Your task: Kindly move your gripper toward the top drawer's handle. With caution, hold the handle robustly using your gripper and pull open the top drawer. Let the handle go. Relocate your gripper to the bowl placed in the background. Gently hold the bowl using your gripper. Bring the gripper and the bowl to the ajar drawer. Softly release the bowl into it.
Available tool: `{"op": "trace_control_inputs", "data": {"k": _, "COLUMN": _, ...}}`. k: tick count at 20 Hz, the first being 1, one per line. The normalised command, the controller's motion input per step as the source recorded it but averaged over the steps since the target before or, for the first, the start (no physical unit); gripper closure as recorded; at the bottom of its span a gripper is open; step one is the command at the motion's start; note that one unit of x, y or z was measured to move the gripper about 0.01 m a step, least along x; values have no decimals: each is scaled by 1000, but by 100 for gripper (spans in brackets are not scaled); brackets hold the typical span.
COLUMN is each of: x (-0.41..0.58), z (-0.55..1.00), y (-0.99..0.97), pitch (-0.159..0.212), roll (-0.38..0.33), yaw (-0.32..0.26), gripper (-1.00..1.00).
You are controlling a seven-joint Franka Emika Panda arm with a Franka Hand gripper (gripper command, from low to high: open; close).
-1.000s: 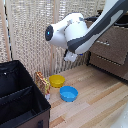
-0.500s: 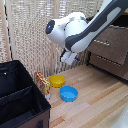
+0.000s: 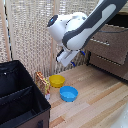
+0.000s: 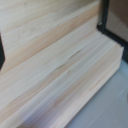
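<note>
The glossy white arm reaches in from the upper right of the exterior view. Its small white gripper hangs in the air, above the yellow bowl and a little to the exterior view's right of it, touching nothing. Its fingers stand wide open. The yellow bowl rests on the wooden floor by the slatted wall. The dark brown top drawer of the dresser is at the exterior view's right, with a faint silver handle; whether it stands open is unclear. The wrist view shows mostly floor planks.
A blue bowl lies on the floor just in front of the yellow one. A large black box fills the lower left of the exterior view, with a small patterned orange object beside it. A lower drawer front sits under the top one.
The arm has shifted slightly while the gripper stays in the air above the bowls. Neither bowl has moved.
</note>
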Motion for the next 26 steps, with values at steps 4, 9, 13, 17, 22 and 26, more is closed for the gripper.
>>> {"op": "trace_control_inputs", "data": {"k": 4, "x": 282, "z": 91, "y": 6, "pitch": 1, "roll": 162, "yaw": -263, "gripper": -100}}
{"op": "trace_control_inputs", "data": {"k": 9, "x": 451, "z": 47, "y": 0, "pitch": 0, "roll": 103, "yaw": -221, "gripper": -100}}
{"op": "trace_control_inputs", "data": {"k": 13, "x": 516, "z": 5, "y": 0, "pitch": 0, "roll": 94, "yaw": -194, "gripper": -100}}
{"op": "trace_control_inputs", "data": {"k": 17, "x": 576, "z": -8, "y": 0, "pitch": -5, "roll": 156, "yaw": -160, "gripper": -100}}
{"op": "trace_control_inputs", "data": {"k": 22, "x": 627, "z": -74, "y": 0, "pitch": -12, "roll": 206, "yaw": -132, "gripper": -100}}
{"op": "trace_control_inputs", "data": {"k": 26, "x": 563, "z": -125, "y": 0, "pitch": -19, "roll": 257, "yaw": -142, "gripper": -100}}
